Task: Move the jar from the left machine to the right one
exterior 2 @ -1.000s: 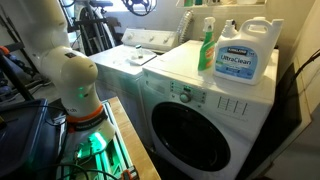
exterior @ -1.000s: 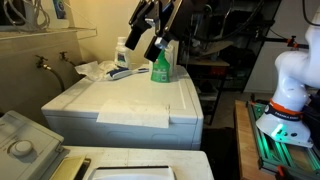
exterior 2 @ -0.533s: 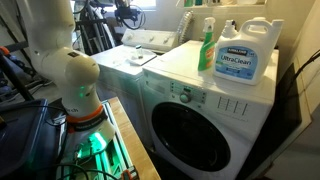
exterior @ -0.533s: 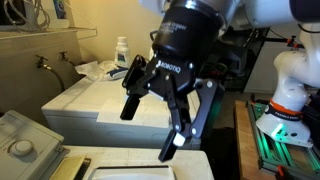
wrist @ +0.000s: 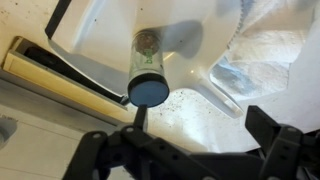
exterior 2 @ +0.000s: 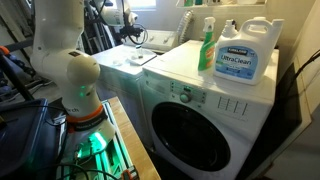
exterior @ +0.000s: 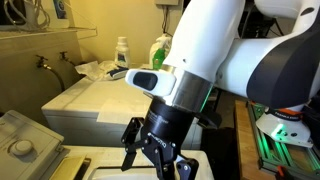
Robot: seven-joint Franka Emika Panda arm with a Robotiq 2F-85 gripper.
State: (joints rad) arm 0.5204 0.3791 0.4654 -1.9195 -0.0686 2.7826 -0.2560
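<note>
Wrist view: the gripper (wrist: 180, 148) hangs spread open above the small jar (wrist: 147, 58), probably light, rigid and slippery, best pinched under its blue lid (wrist: 150, 91).

Both exterior views cross the machine tops (exterior: 130, 100) (exterior 2: 180, 62) from opposite ends, sharing the green bottle (exterior: 159, 50) (exterior 2: 206, 45); the wrist view looks down closely.

the pincer (exterior: 157, 165) has swung away from the green bottle (exterior: 160, 50), down over the nearer machine (exterior: 95, 166).
</note>
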